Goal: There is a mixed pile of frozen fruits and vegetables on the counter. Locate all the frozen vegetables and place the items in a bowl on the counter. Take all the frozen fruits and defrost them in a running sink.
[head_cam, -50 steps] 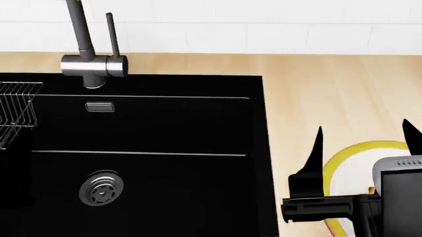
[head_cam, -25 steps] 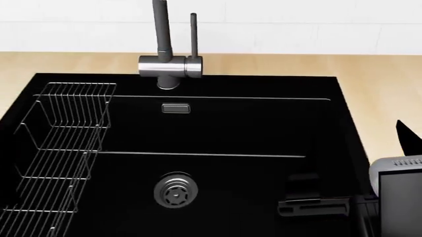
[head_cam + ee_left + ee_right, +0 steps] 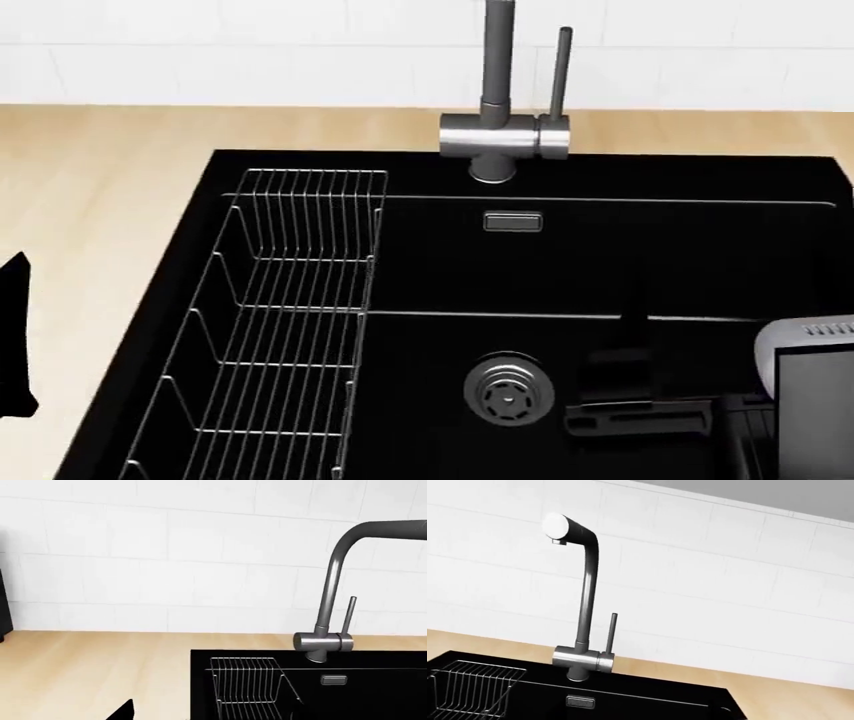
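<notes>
Presently, the large black rectangular sink is showing empty and dry beneath its tall grey steel faucet; no fruit, vegetable or bowl is appearing. Right tool grip: cannot tell.

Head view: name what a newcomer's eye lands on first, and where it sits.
The large black sink fills most of the view, set into the beige counter. A tall grey faucet stands at its back edge, a wire rack lines its left side, and a round steel drain shines on the floor.
</notes>
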